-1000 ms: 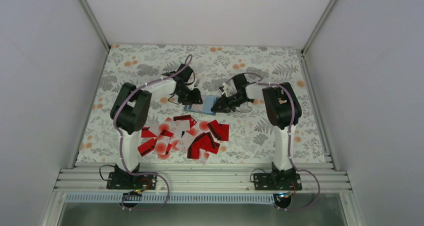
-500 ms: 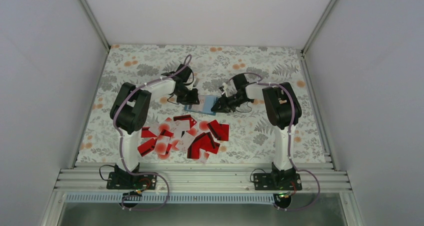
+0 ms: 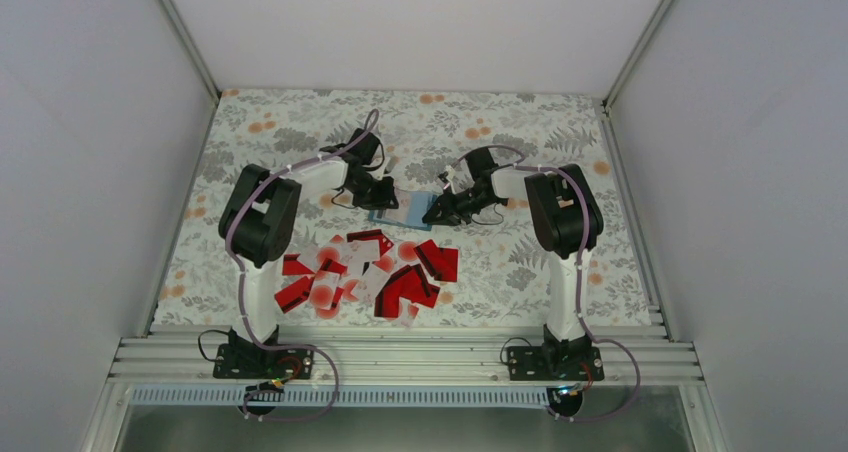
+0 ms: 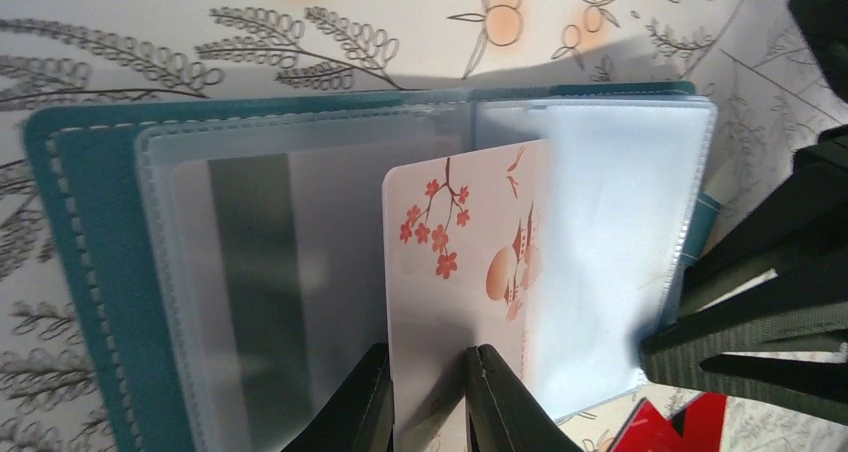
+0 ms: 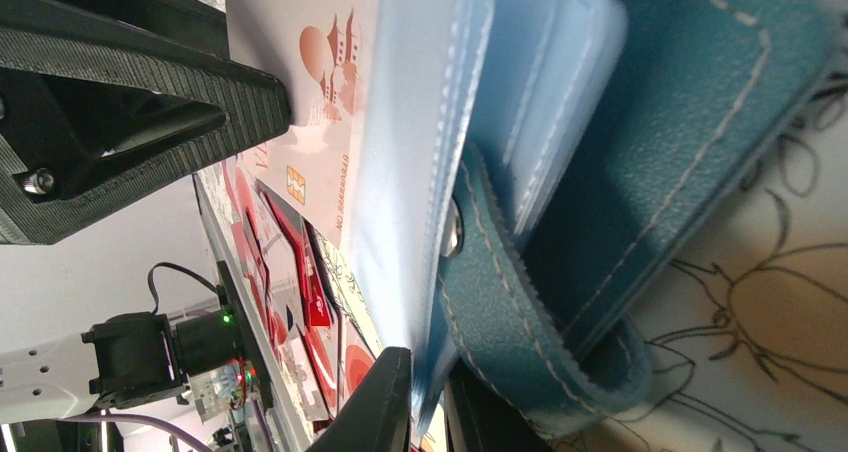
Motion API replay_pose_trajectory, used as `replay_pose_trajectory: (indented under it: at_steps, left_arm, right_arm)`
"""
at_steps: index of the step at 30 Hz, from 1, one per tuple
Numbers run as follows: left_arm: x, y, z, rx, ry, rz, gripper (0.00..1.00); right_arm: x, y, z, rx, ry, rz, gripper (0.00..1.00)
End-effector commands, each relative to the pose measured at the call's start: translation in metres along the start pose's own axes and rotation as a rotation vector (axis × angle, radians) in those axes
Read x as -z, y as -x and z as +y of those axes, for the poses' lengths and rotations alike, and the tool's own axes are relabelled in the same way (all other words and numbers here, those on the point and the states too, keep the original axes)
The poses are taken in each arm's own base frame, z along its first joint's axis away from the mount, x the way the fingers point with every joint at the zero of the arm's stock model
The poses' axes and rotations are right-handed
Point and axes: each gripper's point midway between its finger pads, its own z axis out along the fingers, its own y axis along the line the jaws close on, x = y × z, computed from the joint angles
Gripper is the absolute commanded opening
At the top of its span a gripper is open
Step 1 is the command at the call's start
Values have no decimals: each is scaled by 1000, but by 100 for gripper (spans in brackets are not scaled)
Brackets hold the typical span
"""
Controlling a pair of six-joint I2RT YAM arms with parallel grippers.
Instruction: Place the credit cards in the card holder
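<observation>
Card holder open on worktop between claws. One white blossom card partway in its clear sleeve, pinched by left claw. Right claw clamps holder's edge. Credit cards heaped nearby, too overlapped to count.

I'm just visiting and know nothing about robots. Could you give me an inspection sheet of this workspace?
Surface: table cover, floral print, flat.
Job's things: card holder lies open at mid-table; white card partly between its clear sleeves; loose cards, red and white, heaped nearer the arm bases.
Clutter: nothing seen.
End effectors: left end effector pinches the white card; right end effector pinches the card holder's edge.
Cables: purple cables run along both arms.
Surroundings: plain white walls; metal rail at the near edge.
</observation>
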Motion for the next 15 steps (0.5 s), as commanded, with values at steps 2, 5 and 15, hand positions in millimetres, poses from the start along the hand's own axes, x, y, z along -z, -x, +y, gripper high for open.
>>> replay_pose_trajectory:
  at_steps: [2, 5, 15]
  left_arm:
    - [-16, -14, -3, -2, -78, 57, 18]
    - [-20, -16, -6, -3, -111, 69, 17]
    - [-24, -21, -11, 56, -161, 81, 17]
  right_arm:
    - [-15, -17, -33, -62, -81, 48, 10]
    - [-16, -17, -33, -64, -81, 49, 10]
    - [-16, -16, -33, -66, -78, 49, 11]
